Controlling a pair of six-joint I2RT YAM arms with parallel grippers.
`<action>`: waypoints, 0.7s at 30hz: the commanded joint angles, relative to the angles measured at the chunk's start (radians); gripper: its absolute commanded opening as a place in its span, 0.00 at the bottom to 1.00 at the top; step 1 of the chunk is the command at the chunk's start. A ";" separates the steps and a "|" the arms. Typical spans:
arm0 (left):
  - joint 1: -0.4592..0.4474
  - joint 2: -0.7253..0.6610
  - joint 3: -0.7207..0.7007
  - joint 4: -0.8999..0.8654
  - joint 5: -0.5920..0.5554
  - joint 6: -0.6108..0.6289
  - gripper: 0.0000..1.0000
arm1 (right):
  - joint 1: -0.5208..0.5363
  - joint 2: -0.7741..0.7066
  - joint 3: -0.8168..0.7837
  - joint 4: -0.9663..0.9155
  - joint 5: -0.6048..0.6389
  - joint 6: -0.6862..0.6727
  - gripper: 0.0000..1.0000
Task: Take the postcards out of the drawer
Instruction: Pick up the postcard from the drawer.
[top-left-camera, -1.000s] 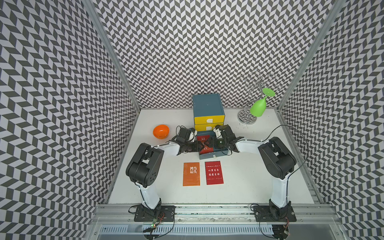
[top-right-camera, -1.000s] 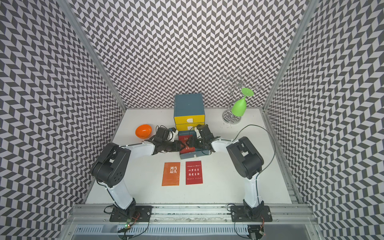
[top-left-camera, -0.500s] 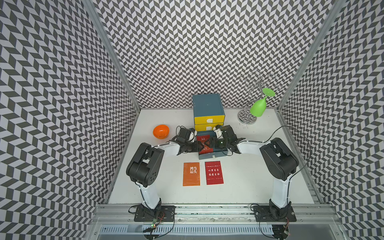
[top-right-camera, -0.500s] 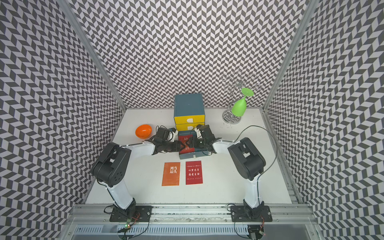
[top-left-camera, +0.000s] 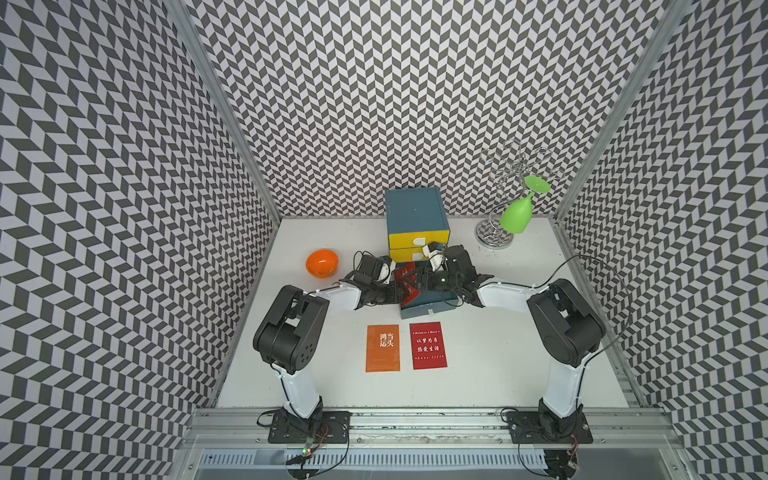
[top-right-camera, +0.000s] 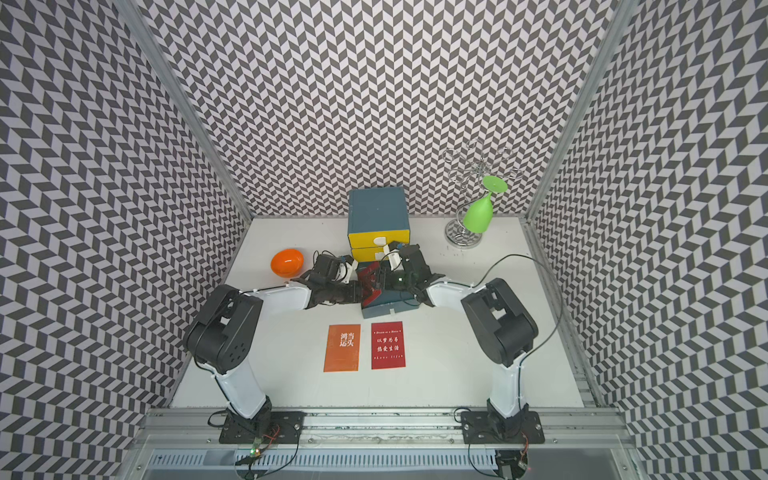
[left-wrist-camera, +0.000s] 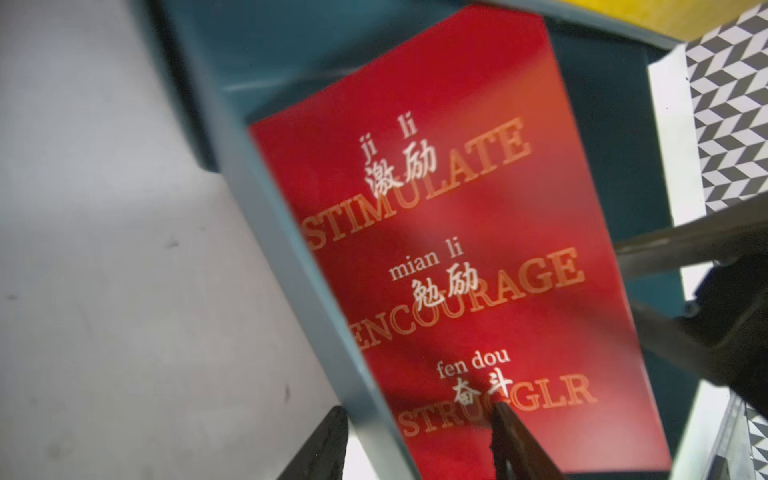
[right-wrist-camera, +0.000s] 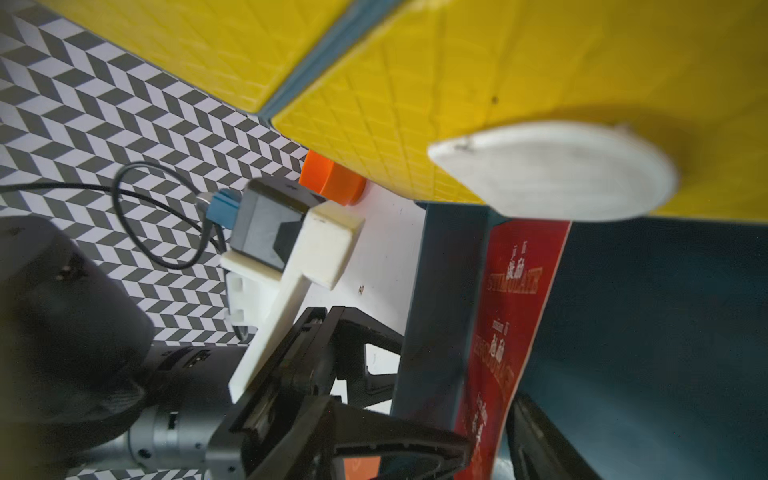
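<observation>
Two postcards, the orange card (top-left-camera: 382, 348) and a red card (top-left-camera: 428, 345), lie toward the worktop's (top-left-camera: 498, 357) front edge; the third card (left-wrist-camera: 457, 257) leans tilted inside the drawer (top-left-camera: 430, 309), my left gripper (left-wrist-camera: 417, 409) unclenched astride its wall, my right gripper partly open: one removal outstanding.

**Both arms crowd the teal drawer (top-right-camera: 390, 306)**

The left gripper (top-right-camera: 360, 289) and right gripper (top-right-camera: 386, 277) meet over the pulled-out teal drawer, at a red card (top-right-camera: 368, 277) tilted up inside it. Both jaws partly open. In front, an orange card (top-right-camera: 342, 348) and a second red card (top-right-camera: 388, 345) lie flat, side by side, on the table (top-right-camera: 449, 365).
</observation>
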 joint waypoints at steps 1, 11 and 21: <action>-0.018 0.007 0.033 0.027 0.046 0.014 0.57 | 0.018 -0.006 -0.010 0.011 -0.003 0.032 0.64; -0.018 0.001 0.038 0.025 0.052 0.008 0.59 | 0.017 -0.002 -0.015 -0.029 0.067 0.054 0.51; -0.009 -0.029 0.043 0.017 0.057 0.004 0.63 | 0.009 -0.006 -0.015 -0.090 0.177 0.057 0.13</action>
